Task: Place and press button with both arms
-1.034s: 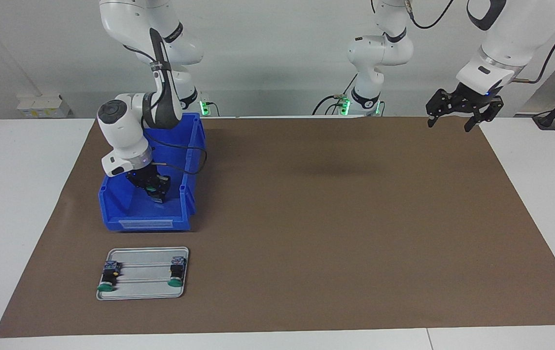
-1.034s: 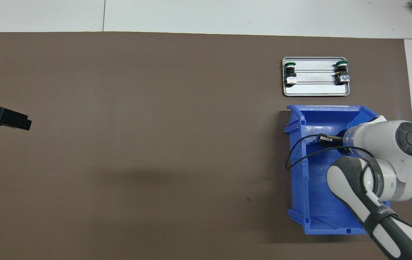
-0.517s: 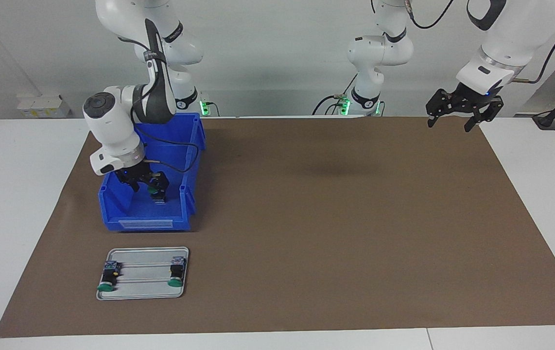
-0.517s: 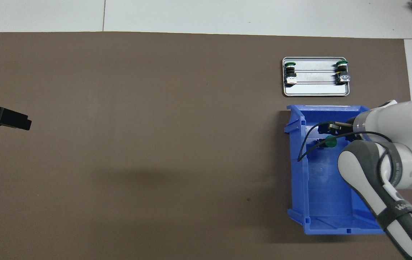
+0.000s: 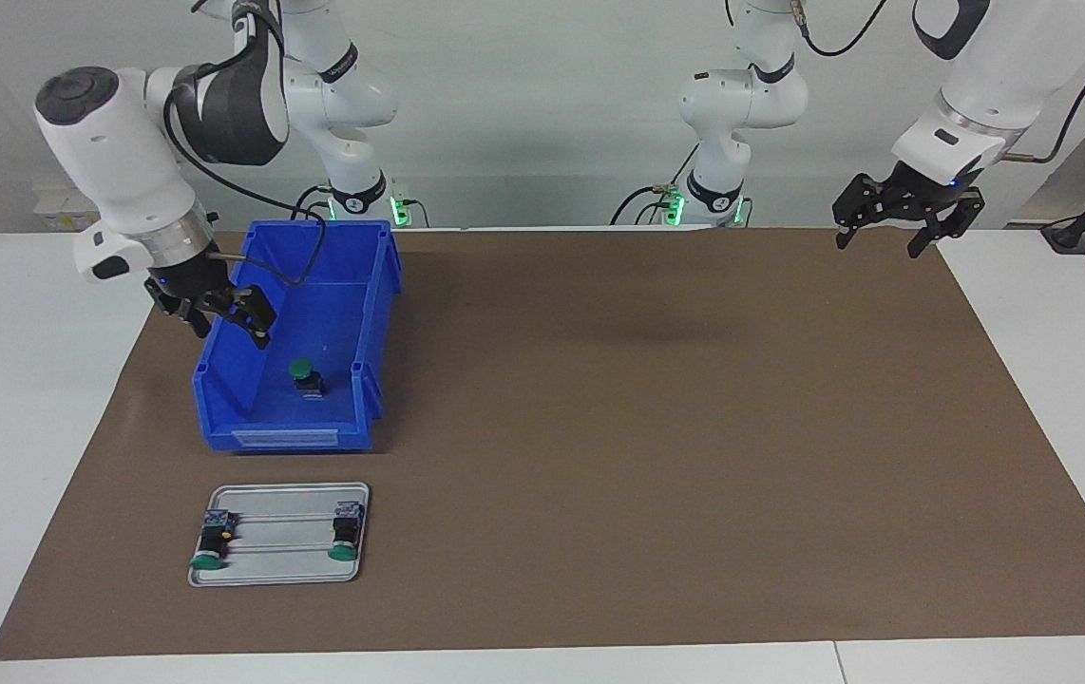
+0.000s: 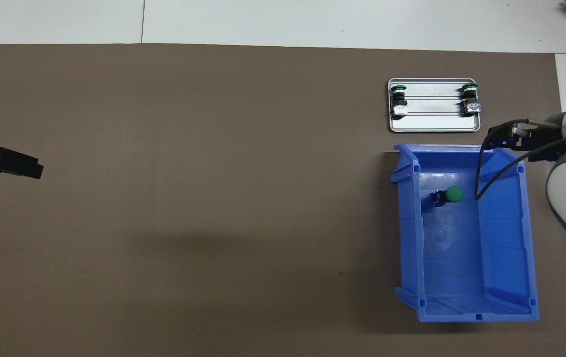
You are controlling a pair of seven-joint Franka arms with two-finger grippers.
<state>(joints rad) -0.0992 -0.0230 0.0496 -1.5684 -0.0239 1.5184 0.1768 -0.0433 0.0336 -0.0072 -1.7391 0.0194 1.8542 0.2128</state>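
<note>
One button (image 5: 303, 372) stands with its green cap up inside the blue bin (image 5: 286, 439), near the wall toward the table's middle; it also shows in the overhead view (image 6: 453, 194). My right gripper (image 5: 231, 332) is open and empty, raised over the bin's rim (image 6: 409, 223) at the right arm's end of the table, and its tip shows in the overhead view (image 6: 500, 140). Two more buttons (image 5: 210, 546) (image 5: 346, 535) lie on the silver tray (image 5: 281, 565). My left gripper (image 5: 877, 245) is open and waits high over the middle of the mat's edge at the left arm's end.
The silver tray (image 6: 434, 124) lies on the brown mat (image 5: 647, 427), farther from the robots than the bin. The right arm's black cable (image 6: 481, 168) hangs over the bin. The left gripper's tip (image 6: 25, 168) shows at the overhead view's edge.
My right gripper has opened, let go of the button in the bin, and risen up and out toward the right arm's end of the table. The left arm has not moved.
</note>
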